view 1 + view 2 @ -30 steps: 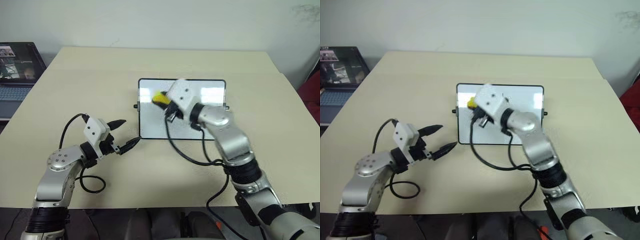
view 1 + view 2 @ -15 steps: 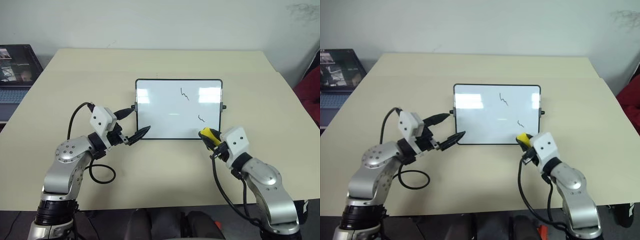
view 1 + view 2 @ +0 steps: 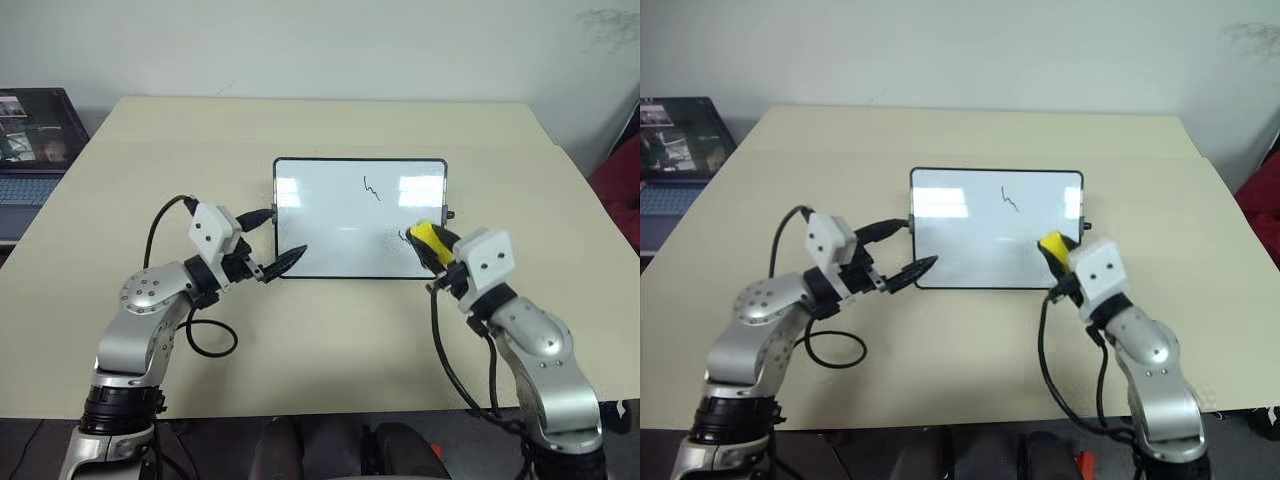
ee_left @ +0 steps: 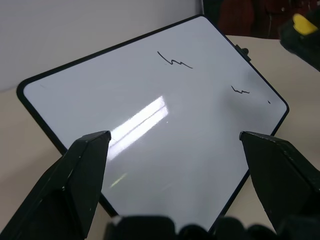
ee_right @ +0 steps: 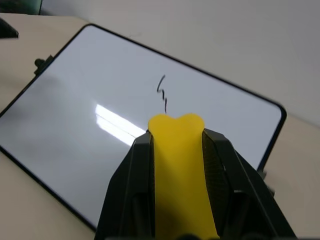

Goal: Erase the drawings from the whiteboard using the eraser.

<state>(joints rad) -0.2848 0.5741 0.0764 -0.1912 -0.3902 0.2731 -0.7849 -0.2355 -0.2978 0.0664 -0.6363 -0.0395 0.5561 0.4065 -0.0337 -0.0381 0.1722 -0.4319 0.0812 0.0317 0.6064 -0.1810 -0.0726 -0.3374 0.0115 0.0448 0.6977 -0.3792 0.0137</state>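
Now right end effector (image 3: 432, 250) pinching eraser (image 3: 425, 238) over whiteboard (image 3: 330, 215) corner, left end effector (image 3: 277, 241) spread.

board mid (image 3: 330, 225) bare | L tool (image 3: 283, 239) at left edge | R tool (image 3: 428, 244) over right corner

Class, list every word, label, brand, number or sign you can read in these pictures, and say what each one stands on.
Readable text: none.
Glossy white rectangular whiteboard with thin black frame: only thin dark marker squiggle drawings, no letters or numbers.
Open laptop with lit screen: content too small and blurred to read.
Small oblong yellow eraser, in the right claw: no label visible.
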